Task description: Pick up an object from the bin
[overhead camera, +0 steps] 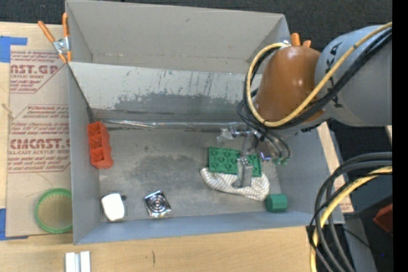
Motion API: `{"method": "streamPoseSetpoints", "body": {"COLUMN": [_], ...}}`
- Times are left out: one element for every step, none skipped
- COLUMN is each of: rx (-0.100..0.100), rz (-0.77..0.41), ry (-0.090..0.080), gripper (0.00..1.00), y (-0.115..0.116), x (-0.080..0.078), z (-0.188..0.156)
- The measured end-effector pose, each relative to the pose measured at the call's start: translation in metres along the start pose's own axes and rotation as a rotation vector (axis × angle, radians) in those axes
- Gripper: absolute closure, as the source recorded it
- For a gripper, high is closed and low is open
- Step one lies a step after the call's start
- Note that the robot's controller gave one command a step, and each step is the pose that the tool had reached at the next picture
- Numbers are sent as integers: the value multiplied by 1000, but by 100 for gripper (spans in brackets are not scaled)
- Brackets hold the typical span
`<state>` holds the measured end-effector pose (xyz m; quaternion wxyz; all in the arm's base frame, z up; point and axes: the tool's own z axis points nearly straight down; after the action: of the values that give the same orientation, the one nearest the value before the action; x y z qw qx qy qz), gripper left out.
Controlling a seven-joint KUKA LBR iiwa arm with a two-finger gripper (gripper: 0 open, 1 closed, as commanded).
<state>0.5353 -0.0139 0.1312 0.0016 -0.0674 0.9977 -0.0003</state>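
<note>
My gripper (244,173) reaches down at the right of the bin floor, its metal fingers over a flat green building plate (224,160) and the crumpled white cloth (231,183) beneath it. One fingertip rests where the plate meets the cloth. A small green block (276,202) lies just right of the cloth, near the front right corner.
An orange ridged block (99,144) lies against the left wall. A white rounded piece (113,206) and a small shiny metal piece (157,204) sit at the front left. The arm with its orange cover and cables hangs over the bin's right side.
</note>
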Motion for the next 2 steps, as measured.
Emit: {"method": "streamPoseSetpoints", "body": {"rx": [-1, 0], "rz": [137, 145], "ry": [-4, -4], "gripper": [0, 0], "y": [2, 1], "x": [-2, -3], "z": [27, 51]}}
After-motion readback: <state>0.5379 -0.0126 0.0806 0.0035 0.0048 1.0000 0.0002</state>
